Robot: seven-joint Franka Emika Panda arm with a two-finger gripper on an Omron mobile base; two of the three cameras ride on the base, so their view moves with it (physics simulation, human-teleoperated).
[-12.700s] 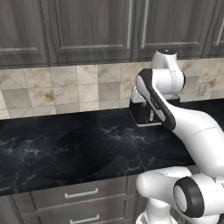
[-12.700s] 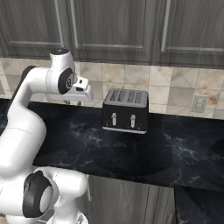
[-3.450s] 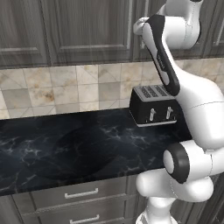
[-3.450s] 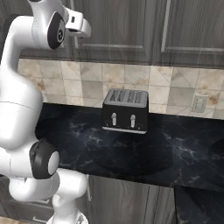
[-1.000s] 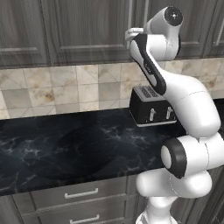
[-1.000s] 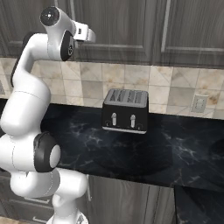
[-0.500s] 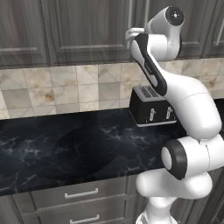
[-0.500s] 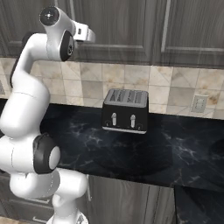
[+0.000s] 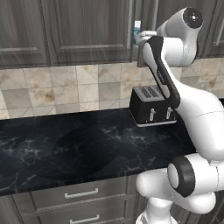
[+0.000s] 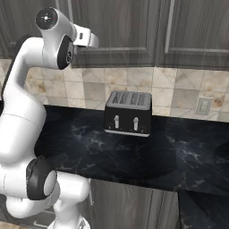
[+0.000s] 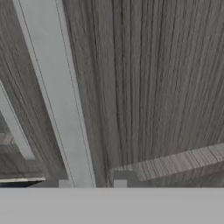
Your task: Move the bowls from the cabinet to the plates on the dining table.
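Looks like we're at the open-the-door step: gripper (image 11: 92, 183) is nose-up against the slightly open cabinet (image 11: 153, 87), tips slightly apart with the silver bar handle (image 11: 57, 87) running between them, so next it'd need to clamp on and pull, bowls presumably inside.

cabinet (image 9: 87, 30): dark grey-brown wood-grain wall unit above the tiled wall and the black counter, hung along its back edge; the door at my gripper stands slightly open.
doors: panelled, with a raised frame around each flat centre.
handle (image 11: 57, 96): long silver bar, running nearly upright just in front of my camera, standing off the door's wood grain; another bar (image 10: 169, 27) shows on the door further right.
cabinet's inside: mostly hidden behind the doors, partly showing through the gap.
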